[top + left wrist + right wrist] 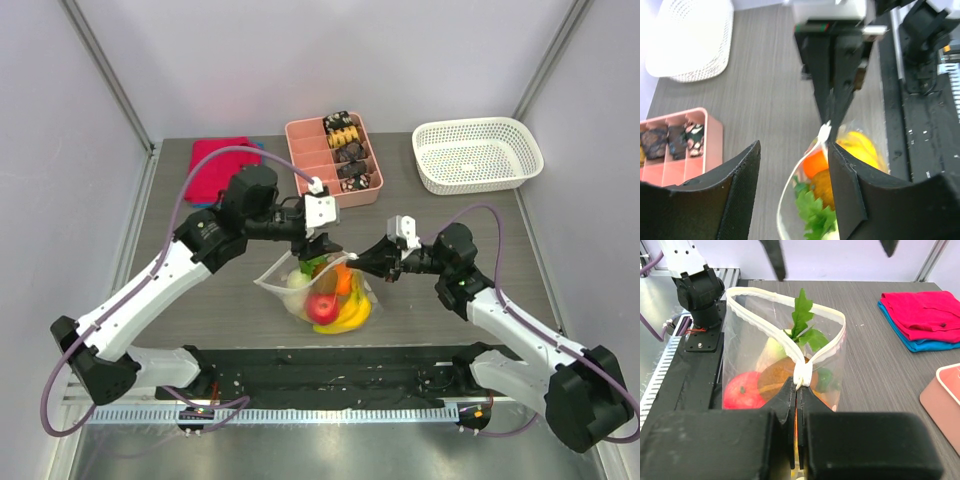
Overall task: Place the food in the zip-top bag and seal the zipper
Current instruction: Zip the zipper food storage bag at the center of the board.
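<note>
The zip-top bag (325, 296) stands at the table's middle with its mouth open. Inside it is the food: a red apple (322, 307), yellow bananas (351, 316), an orange (343, 280) and a green leaf (312, 266). My right gripper (802, 382) is shut on the right end of the zipper (785, 300), whose two strips spread into a loop. The apple (742, 390) and leaf (802, 320) show through the bag. My left gripper (794, 146) is open above the mouth, with the rim (788, 192) between its fingers (850, 185). It hangs over the bag in the top view (316, 246).
A pink divided tray (333, 158) of dark snacks stands at the back centre. A white mesh basket (477, 153) is at the back right. A red cloth on a blue one (220, 165) lies at the back left. The black base plate (330, 370) runs along the near edge.
</note>
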Available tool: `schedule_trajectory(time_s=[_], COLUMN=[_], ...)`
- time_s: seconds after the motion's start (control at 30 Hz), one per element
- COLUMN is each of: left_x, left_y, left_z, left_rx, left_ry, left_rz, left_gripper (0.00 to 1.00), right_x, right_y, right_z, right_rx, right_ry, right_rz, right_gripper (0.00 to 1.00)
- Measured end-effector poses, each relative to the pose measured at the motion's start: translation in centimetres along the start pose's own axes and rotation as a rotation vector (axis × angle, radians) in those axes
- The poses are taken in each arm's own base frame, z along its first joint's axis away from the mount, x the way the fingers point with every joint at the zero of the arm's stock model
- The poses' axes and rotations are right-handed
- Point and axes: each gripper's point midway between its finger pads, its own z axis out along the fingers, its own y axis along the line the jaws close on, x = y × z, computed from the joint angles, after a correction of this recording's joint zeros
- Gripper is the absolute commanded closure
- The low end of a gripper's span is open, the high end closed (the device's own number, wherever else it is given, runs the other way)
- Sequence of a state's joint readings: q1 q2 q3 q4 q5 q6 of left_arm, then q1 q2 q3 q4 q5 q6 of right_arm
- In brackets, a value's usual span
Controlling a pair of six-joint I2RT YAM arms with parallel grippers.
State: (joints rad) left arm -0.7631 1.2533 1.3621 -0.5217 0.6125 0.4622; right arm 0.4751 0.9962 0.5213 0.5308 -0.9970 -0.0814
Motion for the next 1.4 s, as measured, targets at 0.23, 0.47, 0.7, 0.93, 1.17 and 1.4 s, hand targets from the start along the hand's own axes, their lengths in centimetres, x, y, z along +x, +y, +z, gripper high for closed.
schedule_trajectory(time_s=[0.23, 0.47, 0.7, 0.93, 1.17, 1.4], left_x=[0.4, 3.4, 3.1, 2.8, 3.2, 3.5], left_y=[-2.0, -2.5, -2.6, -2.9, -3.2, -3.8], left_z=[2.4, 4.1, 4.1, 4.4, 4.9, 4.9], left_rx=[0.091, 0.139, 0.149, 0.169, 0.195, 0.225], left_ry=[0.036, 0.126, 0.126, 0.115, 0.12, 0.127], left_rz=[-0.032, -0.098, -0.092, -0.084, -0.083, -0.09], left_gripper=[0.51, 0.51, 0.53, 0.54, 0.8, 1.0], right_x=[-0.1, -0.1, 0.0, -0.1, -0.1, 0.0], right_y=[0.2, 0.6, 0.8, 0.8, 0.8, 0.6], right_z=[-0.3, -0.5, -0.5, -0.5, -0.5, -0.6], right_rx=[-0.002, -0.013, -0.02, -0.021, -0.021, -0.01], right_ry=[0.007, 0.012, 0.016, 0.019, 0.02, 0.026], right_rz=[-0.027, -0.044, -0.049, -0.046, -0.044, -0.039], right_gripper=[0.99, 0.99, 0.99, 0.99, 0.99, 0.99])
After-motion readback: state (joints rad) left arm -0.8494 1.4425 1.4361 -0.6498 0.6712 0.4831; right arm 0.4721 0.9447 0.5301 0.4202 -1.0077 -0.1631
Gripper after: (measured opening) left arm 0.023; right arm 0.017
